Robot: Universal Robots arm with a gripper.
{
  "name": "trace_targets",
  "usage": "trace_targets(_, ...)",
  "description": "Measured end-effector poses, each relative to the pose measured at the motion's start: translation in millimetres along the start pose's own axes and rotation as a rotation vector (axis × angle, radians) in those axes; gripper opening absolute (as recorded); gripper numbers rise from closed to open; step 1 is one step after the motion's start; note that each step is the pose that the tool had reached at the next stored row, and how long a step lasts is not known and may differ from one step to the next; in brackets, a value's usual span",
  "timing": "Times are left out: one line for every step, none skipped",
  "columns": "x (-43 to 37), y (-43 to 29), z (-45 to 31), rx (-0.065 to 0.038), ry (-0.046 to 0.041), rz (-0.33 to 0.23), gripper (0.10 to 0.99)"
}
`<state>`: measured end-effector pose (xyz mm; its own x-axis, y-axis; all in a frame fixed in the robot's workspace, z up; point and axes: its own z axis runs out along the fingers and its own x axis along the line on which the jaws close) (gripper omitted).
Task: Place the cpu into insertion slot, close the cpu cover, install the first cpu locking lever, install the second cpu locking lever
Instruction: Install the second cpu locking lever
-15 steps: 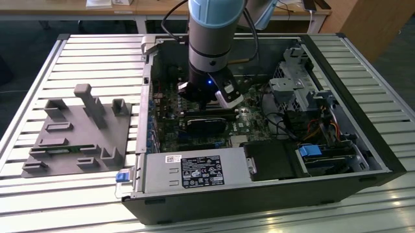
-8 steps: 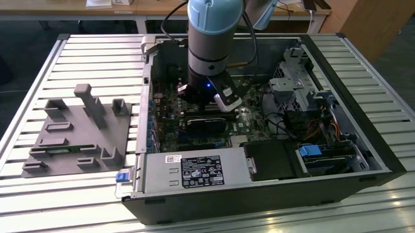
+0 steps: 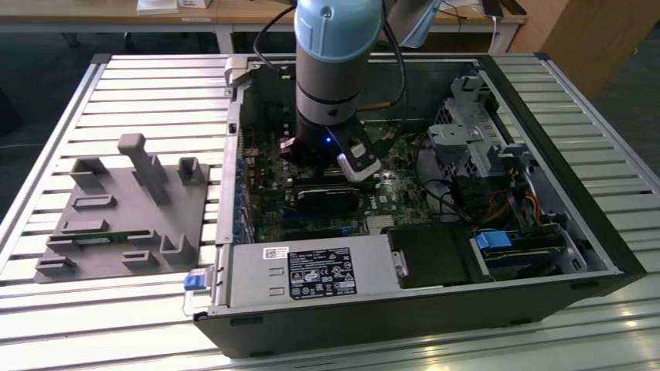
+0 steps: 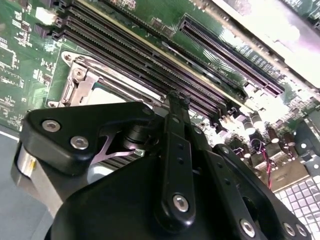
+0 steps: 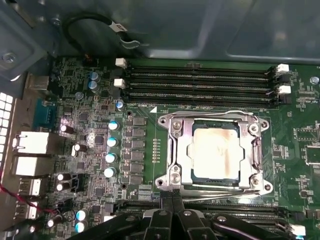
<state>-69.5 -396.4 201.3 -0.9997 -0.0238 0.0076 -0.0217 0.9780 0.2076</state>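
- Open PC case (image 3: 577, 255) fills the middle and right of the exterior view. The arm (image 3: 328, 62) comes straight down from the top centre into it.
- Motherboard (image 5: 90, 100) lies flat in the case, with the memory slots (image 5: 200, 82) running along both sides of the socket.
- Slot (image 5: 175, 177): the cpu (image 5: 216, 152) is already sitting in it, dull silver top showing through the cut-out.
- Cover (image 5: 182, 150) is down flat over the chip, so I'd call the first two steps done.
- Gripper (image 5: 172, 205) is right at the socket edge next to one bank of memory slots. Its fingers (image 5: 167, 210) are pressed together with basically no gap, and I can't see anything pinched between them.
- Near lever (image 5: 220, 190), the thin shiny wire just by the fingertips, looks slightly angled and maybe not hooked yet. The far lever (image 5: 212, 114) runs along the other memory-slot side, and I can't tell if it's latched.
- My read: this is a lever step, working the near one. It calls for a firm push down and sideways to catch the hook without slipping off that skinny wire.
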Motion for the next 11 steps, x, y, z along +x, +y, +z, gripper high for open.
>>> trace_targets(0.0, -0.2, 0.5, -0.003, 0.0000, 0.000, 0.106)
trace_targets(0.0, -0.3, 0.9, -0.008, 0.0000, 0.000, 0.106)
trace_targets(0.0, -0.4, 1.3, -0.013, -0.0001, 0.000, 0.106)
trace_targets(0.0, -0.5, 1.9, -0.017, -0.0003, 0.000, 0.106)
trace_targets(0.0, -0.6, 2.4, -0.020, -0.0004, 0.000, 0.106)
trace_targets(0.2, -0.7, 2.8, -0.023, -0.0005, 0.000, 0.106)
trace_targets(0.4, -0.8, 3.2, -0.026, -0.0005, 0.000, 0.106)
trace_targets(0.6, -0.9, 3.5, -0.029, -0.0005, 0.000, 0.106)
trace_targets(0.6, -1.0, 4.0, -0.033, -0.0006, 0.000, 0.106)
trace_targets(0.7, -1.1, 4.4, -0.036, -0.0007, 0.000, 0.106)
trace_targets(0.7, -1.2, 4.9, -0.038, -0.0008, -0.001, 0.106)
